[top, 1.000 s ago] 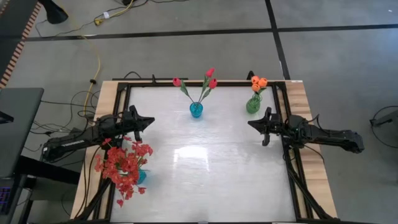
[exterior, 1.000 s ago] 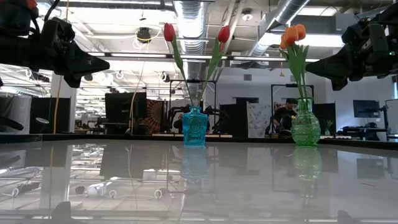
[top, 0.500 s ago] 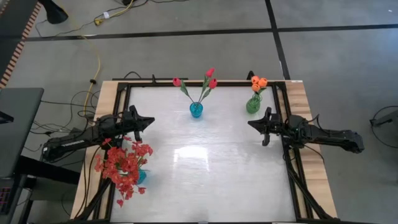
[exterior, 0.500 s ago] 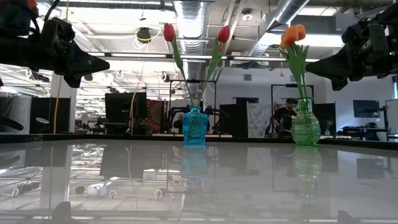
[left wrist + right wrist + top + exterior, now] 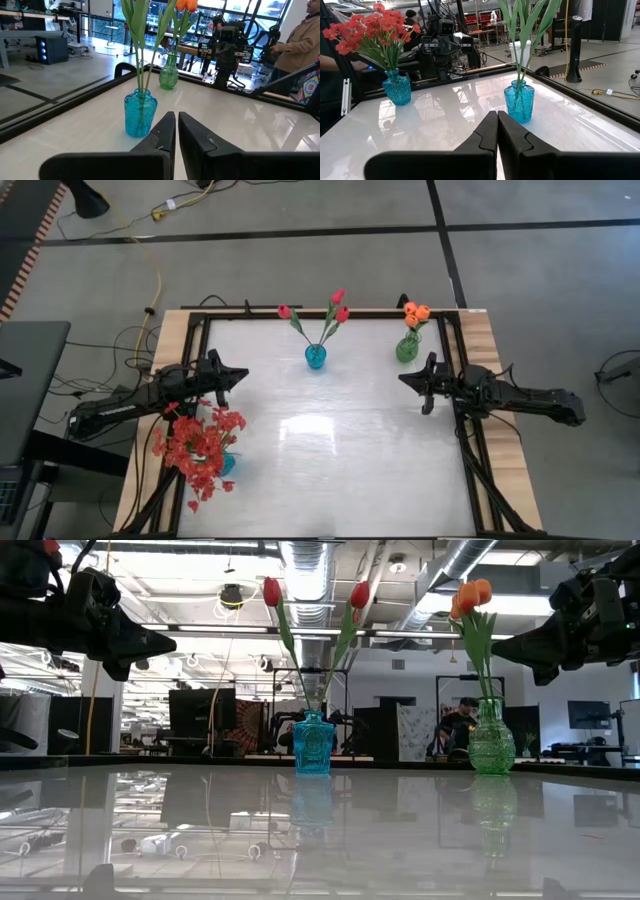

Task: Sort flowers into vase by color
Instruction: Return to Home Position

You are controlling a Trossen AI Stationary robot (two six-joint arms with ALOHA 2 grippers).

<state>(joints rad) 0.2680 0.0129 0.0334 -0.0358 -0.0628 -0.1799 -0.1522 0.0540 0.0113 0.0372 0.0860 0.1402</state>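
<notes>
A glossy white table top (image 5: 340, 470), framed by black rails and pale wooden side boards, mirrors the ceiling lights and the vases standing on it. Around it lies a grey concrete floor (image 5: 300, 260) crossed by dark seams, where a yellow cable (image 5: 157, 270) trails toward the table's far left corner. The low view looks level into an open workshop with silver ceiling ducts (image 5: 310, 565), strip lights, dark screens and a seated person (image 5: 462, 720) far behind. The left wrist view catches another person in a tan jacket (image 5: 302, 45).

At the middle of the far edge stands a small blue glass vase (image 5: 316, 357) holding three red tulip buds (image 5: 339, 298) on long green stems that splay apart. Near the far right corner a green glass vase (image 5: 407, 348) holds a tight cluster of orange tulip buds (image 5: 416, 312). At the near left, a second blue glass vase (image 5: 228, 464) carries a bushy spray of small red blossoms (image 5: 200, 442).

The left gripper (image 5: 243, 372) hangs above the table's left side, just beyond the red spray, its fingers drawn to a narrow slit and holding nothing. The right gripper (image 5: 402, 379) hangs above the right side, near the green vase, its fingers pressed together, also empty.
</notes>
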